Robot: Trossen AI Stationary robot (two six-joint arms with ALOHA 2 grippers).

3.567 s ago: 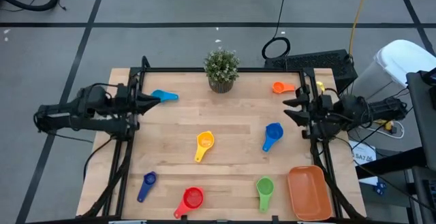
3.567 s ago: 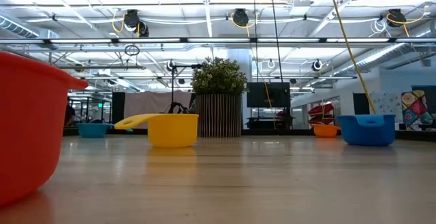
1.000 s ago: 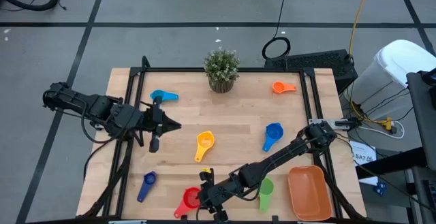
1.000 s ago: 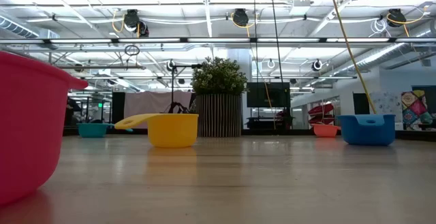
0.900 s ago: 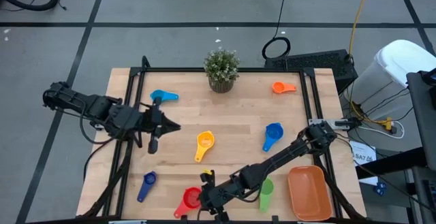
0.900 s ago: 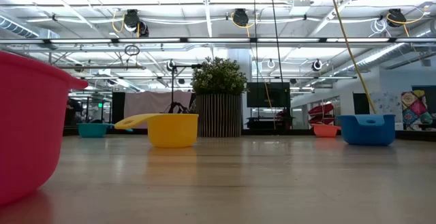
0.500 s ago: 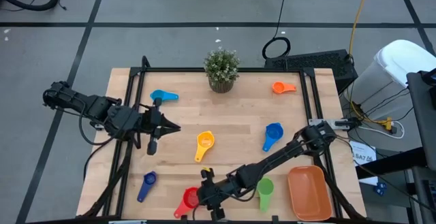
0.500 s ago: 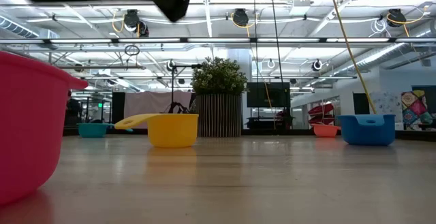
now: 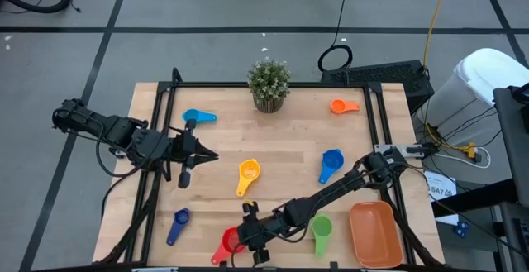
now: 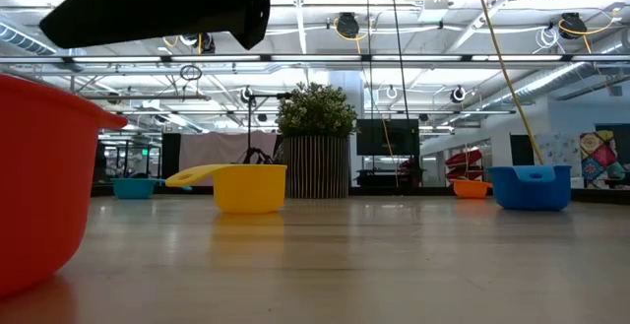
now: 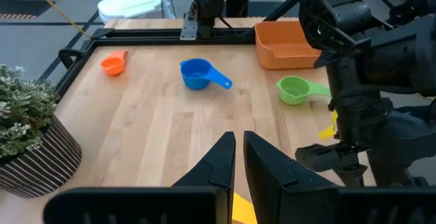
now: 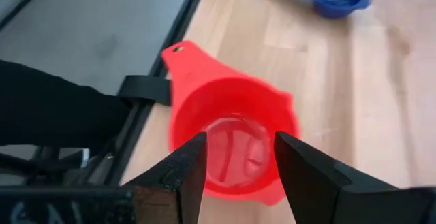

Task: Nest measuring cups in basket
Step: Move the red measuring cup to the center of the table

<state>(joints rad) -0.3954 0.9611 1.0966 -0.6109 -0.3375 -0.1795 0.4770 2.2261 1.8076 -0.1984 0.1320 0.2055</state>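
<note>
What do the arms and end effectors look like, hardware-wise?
Both arms are black, jointed and slim, with black cables looped along the left arm. The left end effector has two flat, tapered black fingers. The right end effector has two broad matte-black fingers with angled inner faces. No markings are legible.

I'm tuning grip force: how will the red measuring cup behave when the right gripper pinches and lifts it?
The red measuring cup looks like thin rigid plastic, so probably light and stiff. Its glossy rounded wall may slip between the right gripper fingers. The handle to one side could tilt it when lifted.
</note>
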